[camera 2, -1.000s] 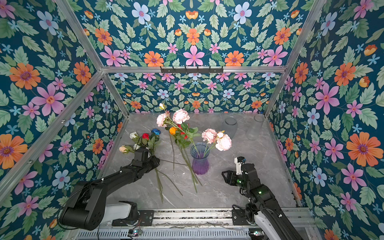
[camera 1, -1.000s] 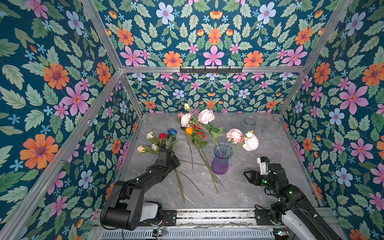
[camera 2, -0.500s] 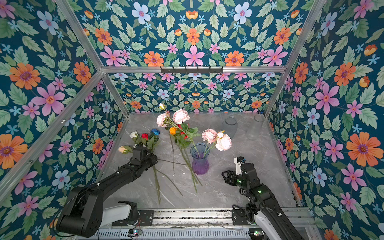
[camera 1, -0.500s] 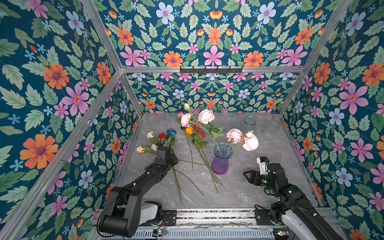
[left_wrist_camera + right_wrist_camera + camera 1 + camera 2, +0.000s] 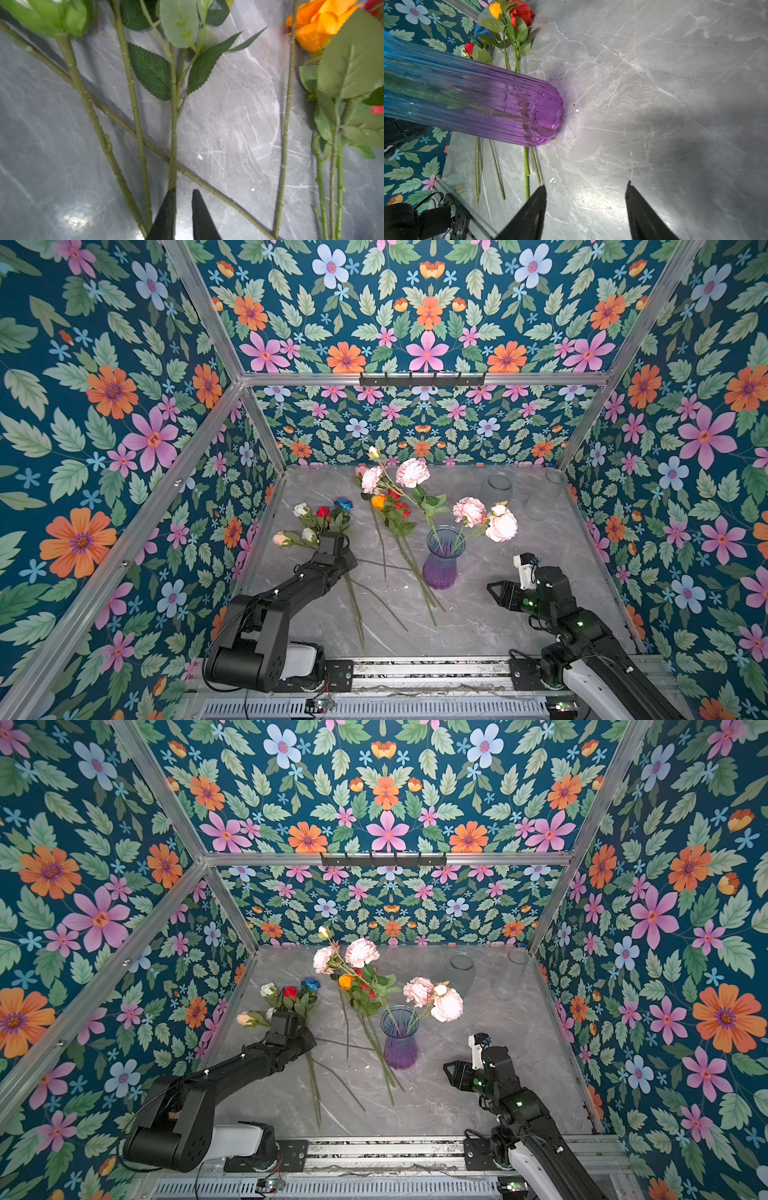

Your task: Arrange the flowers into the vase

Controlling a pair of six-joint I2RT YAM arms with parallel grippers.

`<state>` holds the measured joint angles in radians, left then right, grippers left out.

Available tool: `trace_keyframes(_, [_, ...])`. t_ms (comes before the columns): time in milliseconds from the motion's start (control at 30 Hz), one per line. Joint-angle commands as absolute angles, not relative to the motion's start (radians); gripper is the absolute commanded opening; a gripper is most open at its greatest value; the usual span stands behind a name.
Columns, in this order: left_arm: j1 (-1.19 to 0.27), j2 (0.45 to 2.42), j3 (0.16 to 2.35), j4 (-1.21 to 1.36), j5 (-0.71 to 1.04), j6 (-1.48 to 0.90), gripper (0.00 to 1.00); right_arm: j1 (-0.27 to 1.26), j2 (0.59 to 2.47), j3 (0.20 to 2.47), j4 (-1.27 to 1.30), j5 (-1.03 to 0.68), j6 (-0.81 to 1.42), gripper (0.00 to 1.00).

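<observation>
The purple-and-blue glass vase (image 5: 442,562) (image 5: 488,99) stands mid-table with pink carnations (image 5: 484,518) leaning out of it. Loose flowers lie to its left: an orange rose (image 5: 378,501) (image 5: 320,22) beside a red one, and a bunch with white, red and blue roses (image 5: 323,512) and a cream bud (image 5: 281,538). My left gripper (image 5: 182,191) is low over that bunch's stems, under the wrist housing in both top views. Its jaws are narrowly apart, with one green stem (image 5: 173,124) running in along one finger. My right gripper (image 5: 494,593) (image 5: 586,185) hovers open and empty right of the vase.
Two clear glass jars (image 5: 496,485) (image 5: 548,489) stand at the back right. Long stems (image 5: 415,572) cross the marble floor between the left arm and the vase. Patterned walls close in on three sides, with a black hook rail (image 5: 422,379) high at the back.
The left arm has edged slightly farther into the left bunch and its jaws have narrowed around a stem. The right arm has not moved.
</observation>
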<state>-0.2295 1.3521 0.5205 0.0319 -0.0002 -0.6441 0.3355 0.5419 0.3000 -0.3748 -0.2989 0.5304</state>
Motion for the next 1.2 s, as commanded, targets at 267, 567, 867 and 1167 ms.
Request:
trace_keyframes(267, [-0.220,1.364,0.517,0.046,-0.020,-0.626,0.09,0.336,0.538,0.307,-0.360,-0.296,0.531,0.62])
trace_keyframes(567, [-0.212,1.306,0.555,-0.006,-0.036,-0.611,0.00,0.336,0.533,0.304,-0.361,-0.297,0.532,0.62])
trace_keyframes(867, [-0.209,1.099,0.712,-0.186,-0.113,-0.531,0.00,0.336,0.529,0.304,-0.362,-0.294,0.532,0.62])
trace_keyframes(1167, [-0.212,0.949,0.728,-0.149,-0.062,-0.524,0.00,0.336,0.523,0.303,-0.365,-0.292,0.532,0.62])
